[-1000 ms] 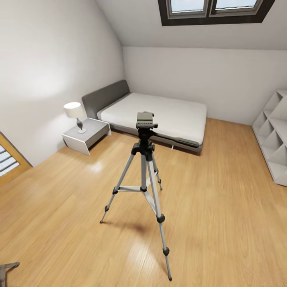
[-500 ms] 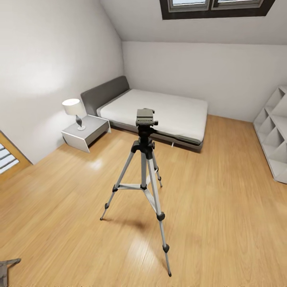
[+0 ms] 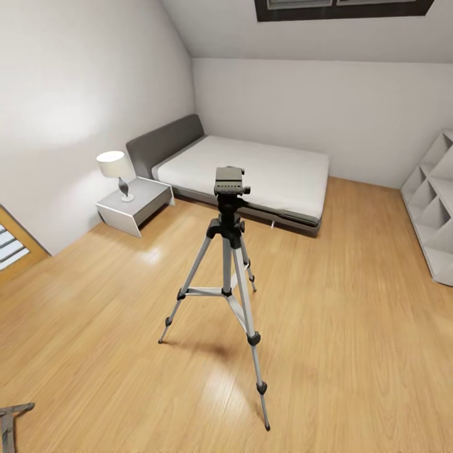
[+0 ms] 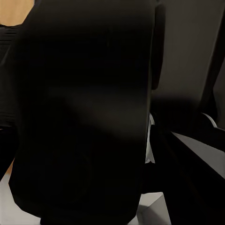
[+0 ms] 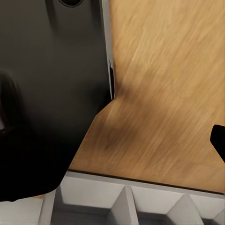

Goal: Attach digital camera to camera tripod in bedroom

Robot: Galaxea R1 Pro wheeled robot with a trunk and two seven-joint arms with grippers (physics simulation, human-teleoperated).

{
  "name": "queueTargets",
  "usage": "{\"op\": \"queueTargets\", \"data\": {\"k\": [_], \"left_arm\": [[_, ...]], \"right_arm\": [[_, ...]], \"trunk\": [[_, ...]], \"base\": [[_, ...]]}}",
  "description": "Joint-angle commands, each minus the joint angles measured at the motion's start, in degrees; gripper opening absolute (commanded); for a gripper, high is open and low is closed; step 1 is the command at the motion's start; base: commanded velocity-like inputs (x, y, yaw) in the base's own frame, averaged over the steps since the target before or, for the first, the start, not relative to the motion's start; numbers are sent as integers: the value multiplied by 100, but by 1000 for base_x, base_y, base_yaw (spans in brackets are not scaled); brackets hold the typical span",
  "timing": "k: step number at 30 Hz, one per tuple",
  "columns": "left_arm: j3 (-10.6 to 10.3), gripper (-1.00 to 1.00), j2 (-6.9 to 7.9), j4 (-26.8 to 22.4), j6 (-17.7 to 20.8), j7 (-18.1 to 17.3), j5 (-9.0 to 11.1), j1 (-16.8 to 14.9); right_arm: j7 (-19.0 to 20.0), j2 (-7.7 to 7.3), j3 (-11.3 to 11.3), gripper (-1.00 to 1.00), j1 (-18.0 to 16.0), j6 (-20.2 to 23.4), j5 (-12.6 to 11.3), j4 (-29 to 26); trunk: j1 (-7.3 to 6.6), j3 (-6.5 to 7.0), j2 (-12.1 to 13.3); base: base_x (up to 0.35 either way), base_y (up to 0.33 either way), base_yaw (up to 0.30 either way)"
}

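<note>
The camera tripod stands upright on the light wood floor in the middle of the bedroom, silver legs spread and its grey-black head plate bare on top. The long black pan handle points back toward the bed. The digital camera is not recognisable anywhere. A big black shape sits right against the lens in the left wrist view, and I cannot tell what it is or how the left fingers stand. In the right wrist view a black fingertip shows at the frame edge, with bare floor across the middle.
A low grey bed with a white mattress lies behind the tripod. A white nightstand with a lamp stands by the left wall. White cube shelving lines the right wall. A skylight frame is overhead. Open wood floor surrounds the tripod.
The whole head view has shifted: the skylight slid upward out of frame and the room sits slightly higher, so the camera moved. The tripod has stayed where it stands.
</note>
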Motion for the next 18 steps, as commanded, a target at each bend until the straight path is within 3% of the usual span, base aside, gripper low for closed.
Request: {"op": "queueTargets", "data": {"k": [1, 18], "left_arm": [[-49, -100, 1, 7, -18, -30, 46, -4], [-49, -100, 1, 8, -18, -30, 46, -4]], "right_arm": [[-1, 0, -44, 100, -7, -40, 0, 19], [-1, -26, -44, 100, -7, -75, 4, 19]], "trunk": [[3, -11, -9], [3, -19, -9]], "base": [[0, 0, 0], [0, 0, 0]]}}
